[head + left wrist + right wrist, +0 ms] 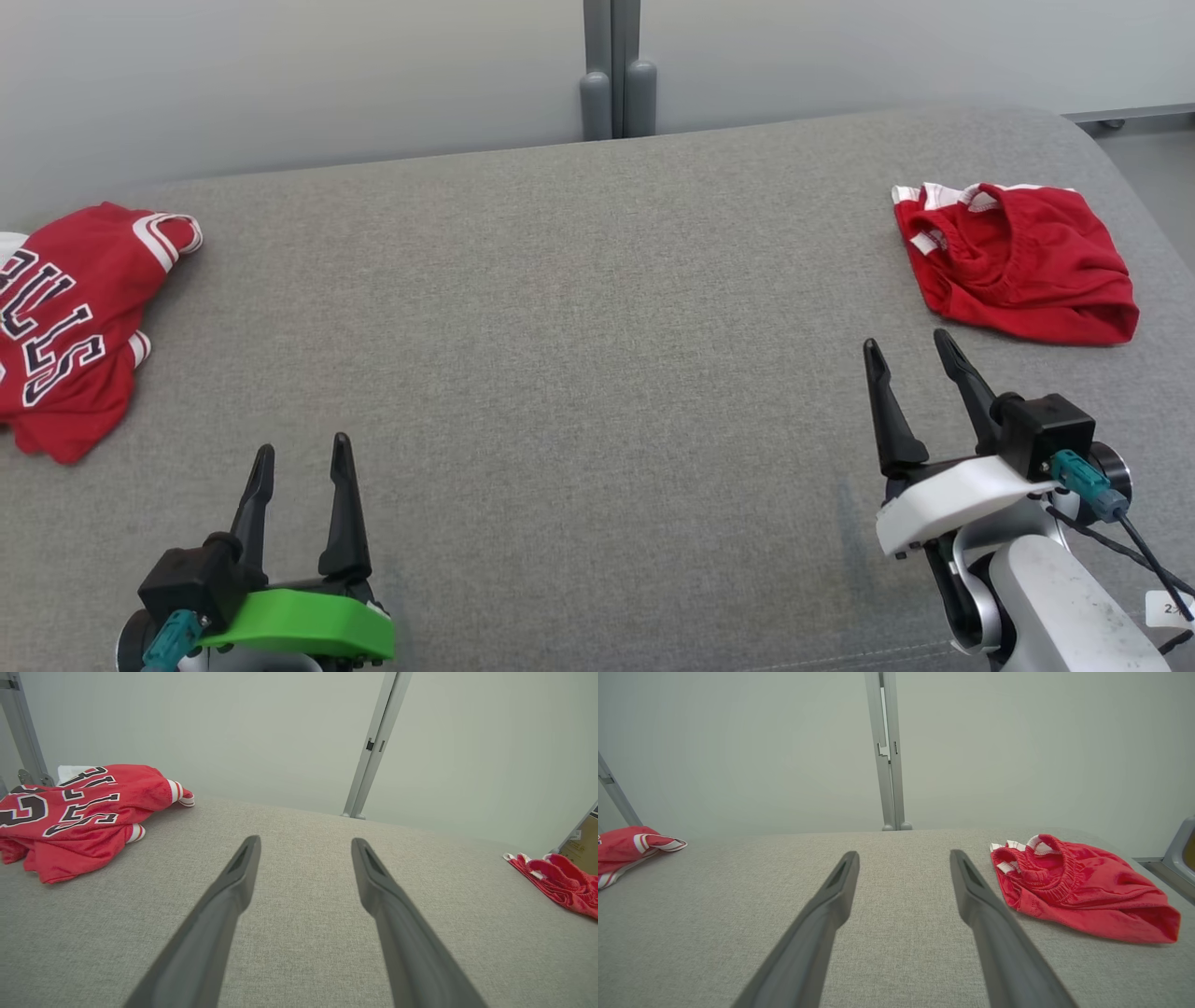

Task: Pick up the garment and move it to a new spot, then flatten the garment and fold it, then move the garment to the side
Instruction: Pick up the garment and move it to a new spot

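Nearest, low at the left: left jaws, spread wide, empty. At the right, raised over the bench (579, 308): right jaws, equally spread, gripping nothing. Just beyond them, near the bench's right edge: crumpled red shorts (1018, 261), probably not the garment meant, though not certain. Risk, if they are taken, of pinching one layer only and dragging the bunch, or of nudging it off that close edge. Risk too of going for the wrong piece: red jersey (65, 327) heaped at the far left is likelier the right one. Open grey cloth between the two, nothing blocking. Grey post (616, 84) behind, well apart.
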